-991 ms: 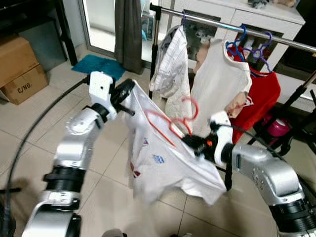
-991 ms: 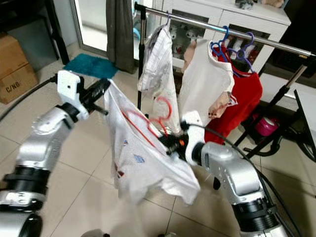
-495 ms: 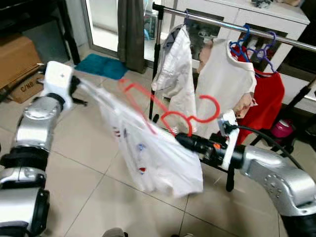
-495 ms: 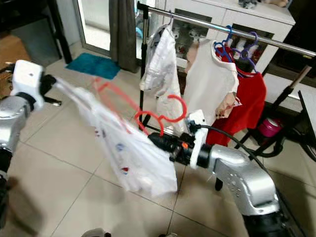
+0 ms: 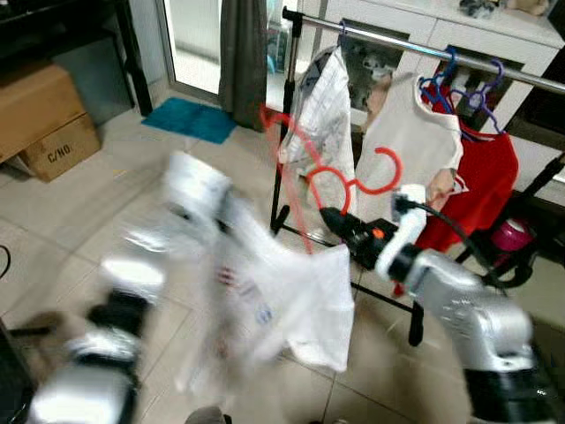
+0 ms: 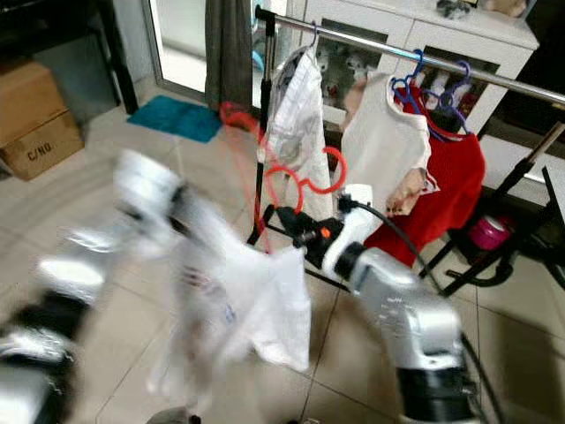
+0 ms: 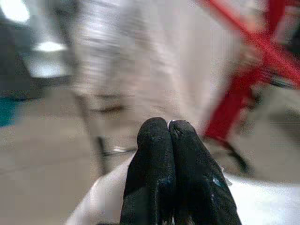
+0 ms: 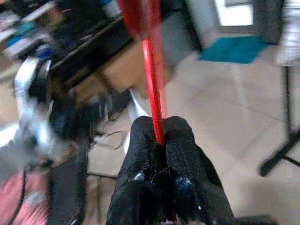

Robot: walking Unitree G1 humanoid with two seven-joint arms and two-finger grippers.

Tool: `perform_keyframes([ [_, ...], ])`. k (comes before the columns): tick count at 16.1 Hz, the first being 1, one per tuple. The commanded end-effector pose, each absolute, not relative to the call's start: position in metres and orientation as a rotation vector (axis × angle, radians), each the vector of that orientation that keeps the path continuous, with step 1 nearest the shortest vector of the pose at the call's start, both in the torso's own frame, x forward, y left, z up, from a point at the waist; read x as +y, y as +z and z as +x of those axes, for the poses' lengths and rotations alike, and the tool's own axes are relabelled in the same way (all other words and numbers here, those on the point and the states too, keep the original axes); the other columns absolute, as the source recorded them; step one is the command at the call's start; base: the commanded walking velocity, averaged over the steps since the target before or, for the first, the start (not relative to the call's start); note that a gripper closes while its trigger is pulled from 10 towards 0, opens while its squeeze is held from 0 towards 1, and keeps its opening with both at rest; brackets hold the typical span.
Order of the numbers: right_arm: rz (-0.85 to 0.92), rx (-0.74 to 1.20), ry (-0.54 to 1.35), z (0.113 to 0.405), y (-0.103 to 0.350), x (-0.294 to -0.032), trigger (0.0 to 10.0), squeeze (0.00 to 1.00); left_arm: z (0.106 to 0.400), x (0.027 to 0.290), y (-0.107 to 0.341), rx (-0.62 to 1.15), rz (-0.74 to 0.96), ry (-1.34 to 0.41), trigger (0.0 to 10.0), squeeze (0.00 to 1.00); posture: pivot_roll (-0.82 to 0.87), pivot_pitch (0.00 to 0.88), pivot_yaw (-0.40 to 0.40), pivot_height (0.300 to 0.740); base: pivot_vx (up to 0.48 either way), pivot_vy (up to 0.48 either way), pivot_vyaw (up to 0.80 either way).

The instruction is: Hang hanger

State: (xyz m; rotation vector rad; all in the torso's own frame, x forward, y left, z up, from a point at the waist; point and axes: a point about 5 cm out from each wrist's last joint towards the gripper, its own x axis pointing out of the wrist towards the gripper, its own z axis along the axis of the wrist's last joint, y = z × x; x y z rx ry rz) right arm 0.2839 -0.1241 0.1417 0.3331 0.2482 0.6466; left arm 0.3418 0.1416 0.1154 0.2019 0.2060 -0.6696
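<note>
Left eye view: the right gripper (image 5: 340, 223), clenched on the red hanger (image 5: 353, 181) at frame centre, has lifted its hook nearer the rail (image 5: 494, 71). Left gripper (image 7: 169, 136) stays pinched on the white shirt (image 5: 296, 296), now blurred, swinging in lower left.

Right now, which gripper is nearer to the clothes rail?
Right. The right gripper holds the red hanger just in front of and below the clothes rail. The left gripper, blurred, grips the white shirt lower down, farther from it.
</note>
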Motion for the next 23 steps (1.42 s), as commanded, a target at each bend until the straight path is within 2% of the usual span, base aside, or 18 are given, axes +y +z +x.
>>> perform_keyframes([
  [1, 0.344, 0.192, 0.512, 0.293, 0.147, -0.140, 0.0, 0.00, 0.341, 0.130, 0.131, 0.145, 0.213, -0.741, 0.0, 0.00, -0.01, 0.000, -0.059, 0.740, 0.000, 0.000, 0.00],
  [2, 0.487, 0.126, 0.257, 0.308, 0.148, -0.155, 0.0, 0.00, 0.321, 0.093, 0.130, 0.118, 0.180, -0.939, 0.0, 0.00, 0.00, 0.000, -0.053, 0.740, 0.000, 0.000, 0.00],
  [3, 0.536, 0.109, 0.120, 0.313, 0.145, -0.167, 0.0, 0.00, 0.308, 0.080, 0.130, 0.112, 0.147, -1.016, 0.0, 0.00, -0.01, 0.000, -0.047, 0.740, 0.000, 0.000, 0.00],
  [5, 0.472, 0.112, 0.047, 0.311, 0.139, -0.181, 0.0, 0.00, 0.303, 0.089, 0.127, 0.131, 0.126, -0.961, 0.0, 0.00, -0.01, 0.000, -0.053, 0.740, 0.000, 0.000, 0.00],
  [6, 0.405, 0.137, 0.024, 0.306, 0.130, -0.188, 0.0, 0.00, 0.305, 0.108, 0.122, 0.156, 0.120, -0.841, 0.0, 0.00, -0.01, 0.000, -0.055, 0.740, 0.000, 0.000, 0.00],
  [7, 0.375, 0.187, 0.027, 0.301, 0.121, -0.188, 8.1, 0.00, 0.310, 0.123, 0.121, 0.160, 0.078, -0.696, 0.0, 0.00, -0.01, 0.000, -0.055, 0.740, 0.000, 0.000, 0.00],
  [8, 0.354, 0.215, 0.068, 0.297, 0.115, -0.183, 10.0, 0.00, 0.315, 0.138, 0.123, 0.153, 0.008, -0.518, 0.0, 0.00, 0.00, 0.000, -0.049, 0.740, 0.000, 0.000, 0.00],
  [9, 0.319, 0.234, 0.093, 0.292, 0.109, -0.176, 10.0, 0.00, 0.314, 0.147, 0.125, 0.152, -0.063, -0.408, 0.0, 0.00, 0.01, 0.000, -0.050, 0.740, 0.000, 0.000, 0.00],
  [10, 0.298, 0.242, 0.104, 0.287, 0.105, -0.171, 10.0, 0.00, 0.310, 0.147, 0.127, 0.128, -0.113, -0.378, 4.5, 0.00, 0.01, 0.000, -0.053, 0.740, 0.000, 0.000, 0.00],
  [11, 0.293, 0.247, 0.111, 0.285, 0.104, -0.169, 10.0, 0.00, 0.309, 0.147, 0.128, 0.109, -0.128, -0.355, 10.0, 0.00, 0.01, 0.000, -0.053, 0.740, 0.000, 0.000, -0.53],
  [15, 0.200, 0.201, 0.117, 0.278, 0.107, -0.161, 10.0, 0.00, 0.303, 0.160, 0.128, 0.054, -0.224, -0.091, 10.0, 0.00, 0.02, 0.000, -0.059, 0.740, 0.000, 0.000, -0.80],
  [19, 0.247, 0.162, 0.148, 0.272, 0.113, -0.158, 10.0, 0.00, 0.295, 0.161, 0.132, 0.046, -0.238, -0.078, 10.0, 0.00, 0.04, 0.000, -0.047, 0.740, 0.000, 0.000, -0.80],
  [21, 0.282, 0.143, 0.166, 0.271, 0.115, -0.151, 10.0, 0.00, 0.296, 0.161, 0.132, 0.040, -0.300, -0.065, 10.0, 0.00, 0.03, 0.000, -0.039, 0.740, 0.000, 0.000, -0.80],
  [23, 0.303, 0.148, 0.142, 0.271, 0.115, -0.149, 10.0, 0.00, 0.297, 0.167, 0.133, 0.045, -0.290, -0.001, 10.0, 0.00, 0.03, 0.000, -0.037, 0.740, 0.000, 0.000, -0.80],
])
